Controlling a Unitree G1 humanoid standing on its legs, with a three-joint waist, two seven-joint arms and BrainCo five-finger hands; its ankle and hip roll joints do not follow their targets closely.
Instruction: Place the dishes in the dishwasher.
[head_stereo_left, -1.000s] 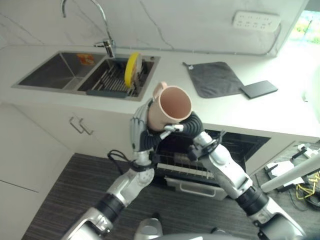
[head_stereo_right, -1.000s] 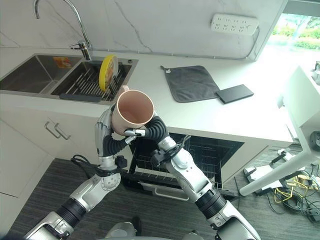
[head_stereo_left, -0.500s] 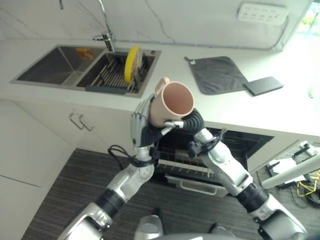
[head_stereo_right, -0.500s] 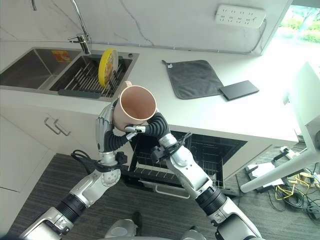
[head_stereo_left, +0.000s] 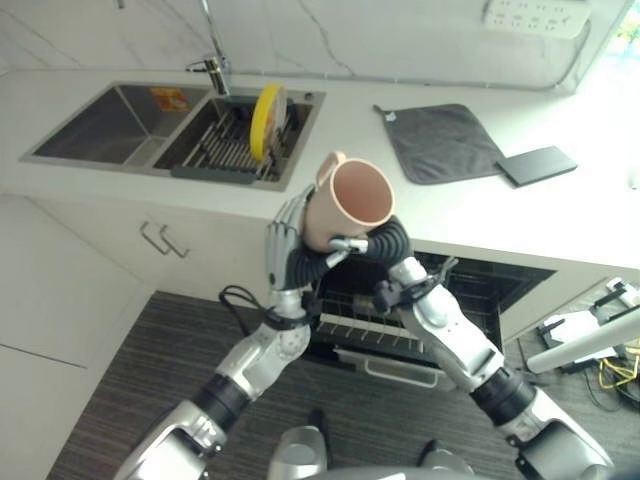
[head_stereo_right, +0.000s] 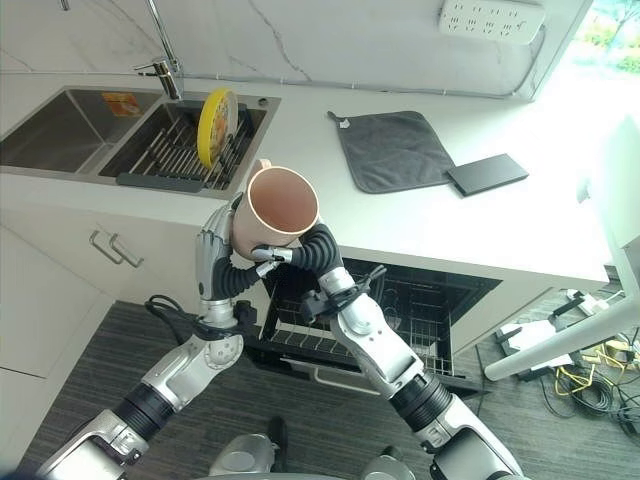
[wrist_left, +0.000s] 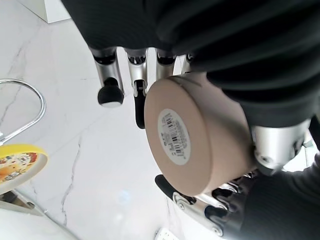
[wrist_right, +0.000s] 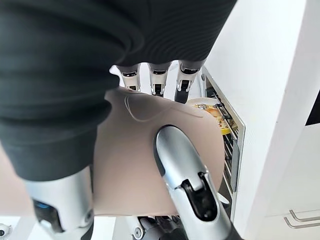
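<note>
White marble-look countertop (head_stereo_right: 480, 230) across the far side, with a veined wall behind. Dark wood-grain floor (head_stereo_right: 90, 370) near. Double steel sink (head_stereo_right: 70, 125) at far left under a curved tap (head_stereo_right: 160, 45); yellow plate (head_stereo_right: 213, 125) upright in the right basin's rack. Open dishwasher (head_stereo_right: 400, 310) under the counter at centre, wire rack pulled out. Grey cloth (head_stereo_right: 395, 150) flat on the counter right of the sink, black slab (head_stereo_right: 487, 174) just beside it. White power strip (head_stereo_right: 490, 18) on the far wall. Pink mug (head_stereo_right: 275, 205) held tilted in the air above the dishwasher, mouth upward. Right hand (head_stereo_right: 300, 250) open round the mug's side, thumb across it. Left hand (head_stereo_right: 215, 255) against the mug's far-left side, fingers extended along it.
</note>
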